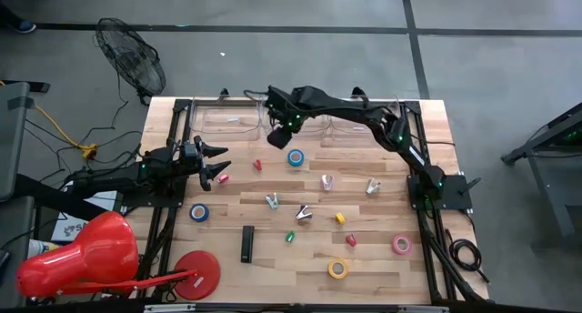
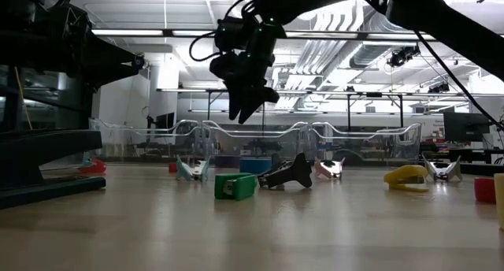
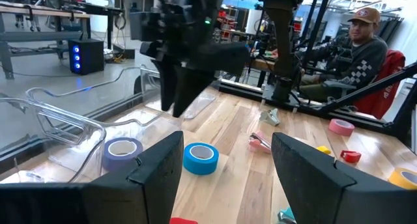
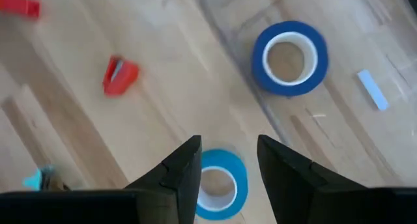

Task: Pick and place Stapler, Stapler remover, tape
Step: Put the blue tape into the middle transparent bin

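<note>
Tape roll in light blue is lying near the bench's far edge, where we are hovering our open right gripper directly above it.

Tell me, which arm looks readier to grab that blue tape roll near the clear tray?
Probably the right. Its end effector hovers open directly above the blue tape roll, fingers straddling it in the right wrist view. The left end effector sits off to the side, farther away.
</note>
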You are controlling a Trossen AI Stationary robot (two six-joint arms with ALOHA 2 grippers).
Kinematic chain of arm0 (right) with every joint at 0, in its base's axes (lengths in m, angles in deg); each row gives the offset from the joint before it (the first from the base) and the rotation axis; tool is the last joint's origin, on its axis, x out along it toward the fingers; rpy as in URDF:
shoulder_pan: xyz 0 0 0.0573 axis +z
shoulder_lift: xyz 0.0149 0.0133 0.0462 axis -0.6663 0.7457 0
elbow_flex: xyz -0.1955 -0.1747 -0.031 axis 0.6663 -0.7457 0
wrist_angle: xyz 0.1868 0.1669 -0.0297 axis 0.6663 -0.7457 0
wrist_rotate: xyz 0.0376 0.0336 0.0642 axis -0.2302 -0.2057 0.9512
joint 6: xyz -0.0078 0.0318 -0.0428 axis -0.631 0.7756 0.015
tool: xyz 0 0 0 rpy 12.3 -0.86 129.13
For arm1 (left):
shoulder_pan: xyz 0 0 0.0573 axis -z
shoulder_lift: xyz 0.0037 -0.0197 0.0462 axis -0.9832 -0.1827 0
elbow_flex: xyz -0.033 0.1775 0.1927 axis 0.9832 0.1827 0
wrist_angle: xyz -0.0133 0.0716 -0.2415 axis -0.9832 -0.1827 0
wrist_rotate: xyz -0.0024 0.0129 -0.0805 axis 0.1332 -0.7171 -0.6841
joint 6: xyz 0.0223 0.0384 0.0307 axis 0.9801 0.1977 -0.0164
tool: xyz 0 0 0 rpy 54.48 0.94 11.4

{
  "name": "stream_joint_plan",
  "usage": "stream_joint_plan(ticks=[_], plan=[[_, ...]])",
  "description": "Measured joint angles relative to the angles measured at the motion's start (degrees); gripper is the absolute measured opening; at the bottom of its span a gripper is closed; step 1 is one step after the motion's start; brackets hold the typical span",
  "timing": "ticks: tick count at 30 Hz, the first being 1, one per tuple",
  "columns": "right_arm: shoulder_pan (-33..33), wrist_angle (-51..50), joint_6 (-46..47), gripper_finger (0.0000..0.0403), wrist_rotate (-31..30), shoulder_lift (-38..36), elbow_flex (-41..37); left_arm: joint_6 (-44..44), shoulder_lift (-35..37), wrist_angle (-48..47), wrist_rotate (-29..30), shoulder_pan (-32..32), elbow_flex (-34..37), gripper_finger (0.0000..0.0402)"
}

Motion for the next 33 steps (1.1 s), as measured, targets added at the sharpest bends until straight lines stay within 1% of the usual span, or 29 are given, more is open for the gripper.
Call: stream_joint_plan(ticks=[4,10,14,21,24,27,30,33], plan=[[1.7,-2.0,-5.6,0.0141,-0.4,-0.6,0.0,0.0,0.0,0.0,0.0,0.0,0.0,0.023],[4.3,-7.3,-18.4,0.0141,-0.3,-1.1,0.0,0.0,0.0,0.0,0.0,0.0,0.0,0.023],[5.7,-8.9,-23.5,0.0141,0.1,-1.1,-0.8,0.0,0.0,0.0,0.0,0.0,0.0,0.023],[7.5,-9.1,-32.1,0.0139,4.0,-1.2,-4.2,0.0,0.0,0.0,0.0,0.0,0.0,0.023],[8.1,-7.8,-35.5,0.0138,4.7,-2.1,-7.3,0.0,0.0,0.0,0.0,0.0,0.0,0.023],[8.2,-4.6,-38.4,0.0138,4.4,-4.3,-12.6,0.0,0.0,0.0,0.0,0.0,0.0,0.023],[8.2,1.9,-42.4,0.0138,4.0,-7.3,-19.6,0.0,0.0,0.0,0.0,0.0,0.0,0.023],[8.1,8.7,-46.8,0.0138,1.9,-9.9,-26.3,0.0,0.0,0.0,0.0,0.0,0.0,0.023]])
